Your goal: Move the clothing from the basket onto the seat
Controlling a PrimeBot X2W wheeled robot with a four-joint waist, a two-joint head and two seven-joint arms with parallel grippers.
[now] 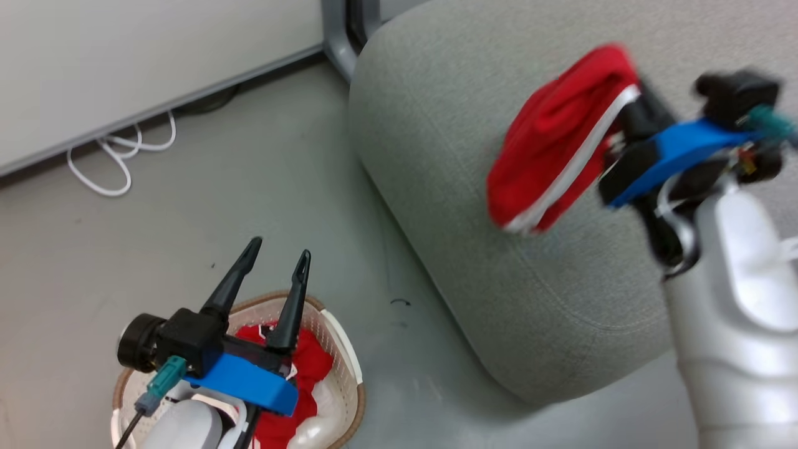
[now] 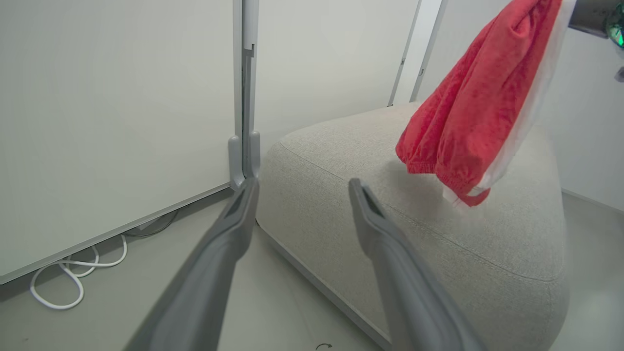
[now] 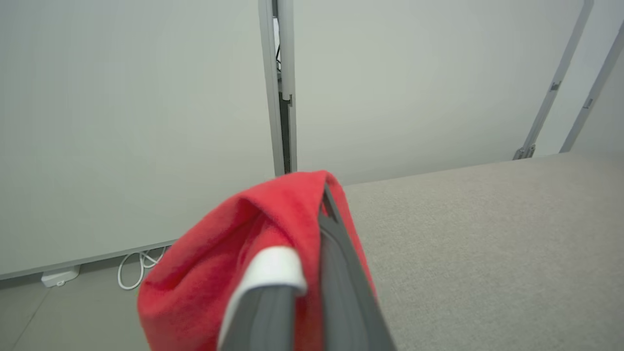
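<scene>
One red garment [image 1: 558, 140] with white trim hangs over the grey sofa [image 1: 474, 206], pinched in my right gripper [image 1: 629, 109], which is shut on it. In the right wrist view the red garment [image 3: 243, 243] drapes over my closed fingers [image 3: 336, 273] above the sofa [image 3: 487, 243]. In the left wrist view the garment [image 2: 480, 107] dangles above the sofa [image 2: 390, 214]. A second red garment [image 1: 305, 374] lies in the cream basket [image 1: 346, 362] on the floor at lower left. My left gripper [image 1: 277, 255] stands open above the basket, holding nothing; in its own view its fingers [image 2: 229, 234] are spread.
Grey floor [image 1: 187, 237] lies between the basket and the sofa. A white cable [image 1: 118, 159] loops along the foot of the pale wall panels [image 1: 124, 56]. A grey metal post [image 1: 340, 43] stands at the sofa's far corner.
</scene>
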